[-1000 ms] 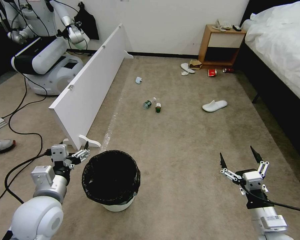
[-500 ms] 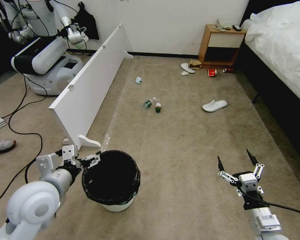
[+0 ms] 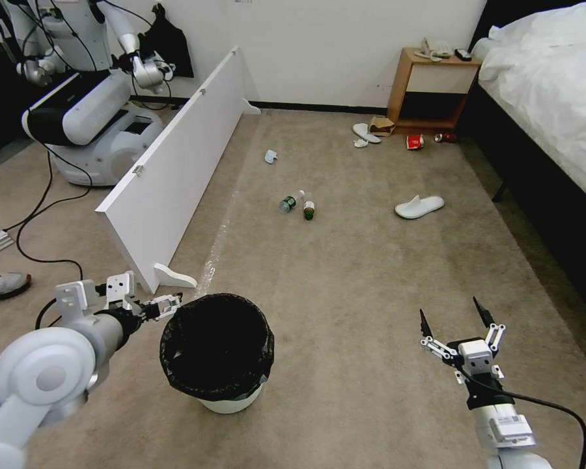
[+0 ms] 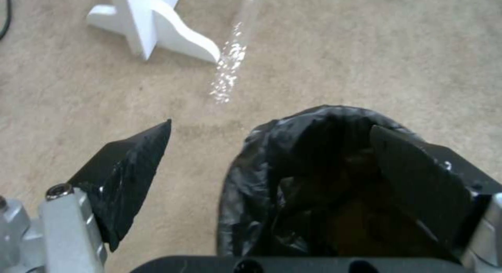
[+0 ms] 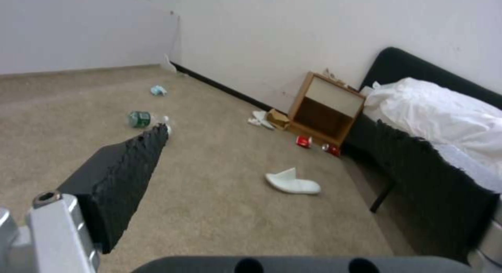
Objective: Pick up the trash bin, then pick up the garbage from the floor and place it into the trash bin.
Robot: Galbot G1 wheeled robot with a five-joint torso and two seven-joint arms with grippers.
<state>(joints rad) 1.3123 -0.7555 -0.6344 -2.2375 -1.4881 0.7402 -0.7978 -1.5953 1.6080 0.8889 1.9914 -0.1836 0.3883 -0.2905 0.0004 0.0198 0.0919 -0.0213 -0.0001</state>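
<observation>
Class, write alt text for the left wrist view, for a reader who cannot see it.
The left pincer is open, one finger over the trash bin with its crinkled black liner and the other outside the rim, above beige carpet. Beyond the bin stand a white panel foot and a glinting strip of clear plastic.

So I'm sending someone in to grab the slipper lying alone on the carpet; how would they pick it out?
Start at the bed along the room's right side and look at the open carpet beside it. The white slipper lies there alone, nearer the robot than the wooden nightstand. Unlike the other slipper lying with the litter by the nightstand, nothing lies beside it.
</observation>
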